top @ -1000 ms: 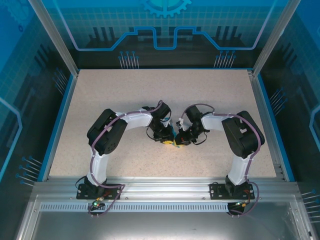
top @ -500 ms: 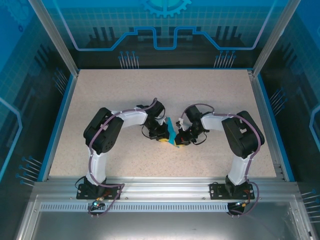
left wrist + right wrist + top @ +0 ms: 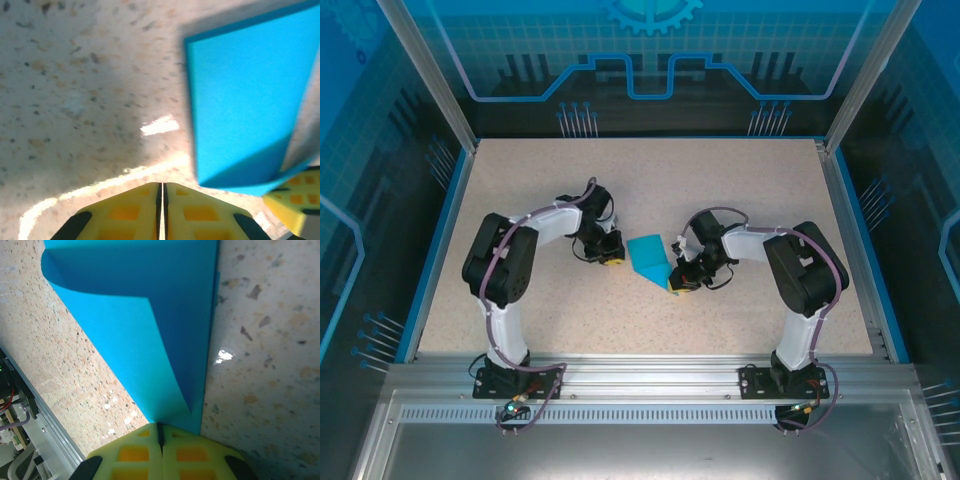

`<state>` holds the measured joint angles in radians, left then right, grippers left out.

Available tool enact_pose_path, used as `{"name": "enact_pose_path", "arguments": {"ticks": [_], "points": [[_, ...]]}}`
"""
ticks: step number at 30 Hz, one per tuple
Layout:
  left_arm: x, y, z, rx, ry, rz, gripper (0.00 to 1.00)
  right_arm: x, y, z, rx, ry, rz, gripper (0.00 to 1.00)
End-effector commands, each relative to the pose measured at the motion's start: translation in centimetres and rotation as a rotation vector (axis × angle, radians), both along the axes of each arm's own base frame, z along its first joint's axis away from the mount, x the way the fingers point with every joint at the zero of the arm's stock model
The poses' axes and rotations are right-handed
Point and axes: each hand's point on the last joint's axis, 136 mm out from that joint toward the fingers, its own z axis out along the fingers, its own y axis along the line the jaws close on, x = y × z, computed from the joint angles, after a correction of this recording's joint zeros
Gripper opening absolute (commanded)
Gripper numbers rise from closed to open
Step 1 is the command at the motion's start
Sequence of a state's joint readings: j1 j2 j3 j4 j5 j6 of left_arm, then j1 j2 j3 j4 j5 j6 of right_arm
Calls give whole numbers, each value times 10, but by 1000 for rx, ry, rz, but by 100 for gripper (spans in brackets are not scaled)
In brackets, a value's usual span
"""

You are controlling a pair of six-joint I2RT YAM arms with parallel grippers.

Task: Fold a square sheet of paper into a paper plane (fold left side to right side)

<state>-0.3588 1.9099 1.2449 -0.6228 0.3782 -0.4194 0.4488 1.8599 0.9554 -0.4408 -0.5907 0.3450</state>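
The square sheet of paper (image 3: 648, 257) is bright cyan-blue and lies mid-table, loosely folded over on itself. My right gripper (image 3: 676, 283) is shut on its near right corner. In the right wrist view the paper (image 3: 150, 315) curls over with a soft, rounded fold, and its corner runs between the yellow jaws of the right gripper (image 3: 160, 427). My left gripper (image 3: 613, 260) sits just left of the sheet, apart from it. In the left wrist view the left gripper (image 3: 161, 186) is slightly open with nothing in it, and the paper (image 3: 245, 100) lies ahead to the right.
The speckled beige tabletop (image 3: 740, 190) is bounded by blue rails and transparent walls on three sides. A yellow finger of the right gripper (image 3: 292, 200) shows at the paper's near corner in the left wrist view. Both arm bases stand at the near edge.
The two grippers were together at the centre. My left gripper has drawn back to the left, away from the paper, which now shows folded over. The right gripper has stayed put.
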Motion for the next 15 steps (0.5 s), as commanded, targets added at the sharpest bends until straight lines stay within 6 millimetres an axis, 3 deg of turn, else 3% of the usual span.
{"name": "enact_pose_path", "arguments": {"ticks": [1, 5, 8, 11, 15], "points": [[-12, -25, 39, -71, -80, -55, 15, -32, -40, -41, -254, 120, -17, 1], [-33, -70, 44, -168, -77, -124, 15, -31, -40, -41, -256, 119, -18, 2], [-41, -93, 30, -171, -48, -162, 16, -31, -40, -41, -257, 119, -19, 2], [-41, -105, 15, -152, -19, -183, 15, -30, -39, -40, -254, 119, -20, 2], [-37, -104, -1, -104, -3, -190, 15, -30, -39, -38, -254, 115, -20, 2]]}}
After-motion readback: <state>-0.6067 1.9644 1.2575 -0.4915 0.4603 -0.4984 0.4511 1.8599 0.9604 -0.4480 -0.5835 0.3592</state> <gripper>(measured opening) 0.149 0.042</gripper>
